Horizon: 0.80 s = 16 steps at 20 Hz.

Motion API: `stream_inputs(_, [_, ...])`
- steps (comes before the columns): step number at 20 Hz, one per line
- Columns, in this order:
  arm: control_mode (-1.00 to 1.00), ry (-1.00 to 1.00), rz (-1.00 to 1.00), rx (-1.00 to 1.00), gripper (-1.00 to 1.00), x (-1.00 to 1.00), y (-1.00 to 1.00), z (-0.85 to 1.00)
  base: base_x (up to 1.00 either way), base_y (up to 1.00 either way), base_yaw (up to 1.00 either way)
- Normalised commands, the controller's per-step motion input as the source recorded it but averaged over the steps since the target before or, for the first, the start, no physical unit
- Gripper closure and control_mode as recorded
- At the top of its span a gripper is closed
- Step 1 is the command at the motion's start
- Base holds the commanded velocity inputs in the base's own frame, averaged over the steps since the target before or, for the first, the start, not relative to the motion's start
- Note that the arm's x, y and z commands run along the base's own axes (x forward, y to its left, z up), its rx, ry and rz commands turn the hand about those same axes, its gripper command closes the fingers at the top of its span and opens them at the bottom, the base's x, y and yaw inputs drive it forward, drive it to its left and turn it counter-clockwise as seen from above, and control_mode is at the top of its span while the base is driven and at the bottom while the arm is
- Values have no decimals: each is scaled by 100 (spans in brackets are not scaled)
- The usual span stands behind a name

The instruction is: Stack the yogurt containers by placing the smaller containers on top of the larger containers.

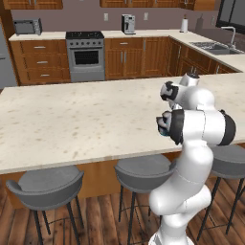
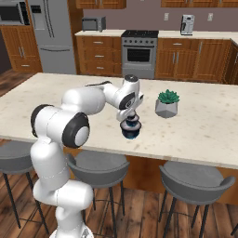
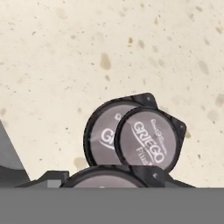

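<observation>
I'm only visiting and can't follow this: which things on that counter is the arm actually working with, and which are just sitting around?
Part of the job:
- yogurt containers, dark cups with pale lids, stacked under the gripper

Just lying about:
- potted plant beside the stack
- stools under the counter
- microwave, stove and coffee machine at the back

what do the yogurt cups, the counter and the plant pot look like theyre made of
Yogurt containers: probably glossy plastic, going by the dark smooth walls; the lids look like matte grey foil or film with printed white lettering.
Counter: polished stone or a stone-look laminate, cream with brown speckles.
Plant pot: likely concrete or matte ceramic, grey and faceted, with no shine.
</observation>
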Motion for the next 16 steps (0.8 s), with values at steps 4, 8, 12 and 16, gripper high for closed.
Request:
stream_inputs(4, [-100, 1, 1, 0, 100, 26, 0, 0, 0, 0, 0])
stream_inputs(8, [-100, 1, 3, 0, 100, 18, -2, -5, 0, 0, 0])
stream_inputs(12, [-100, 0, 4, 0, 100, 11, -4, -9, 0, 0, 0])
stream_inputs(16, [-100, 0, 4, 0, 100, 1, -1, -10, 0, 0, 0])
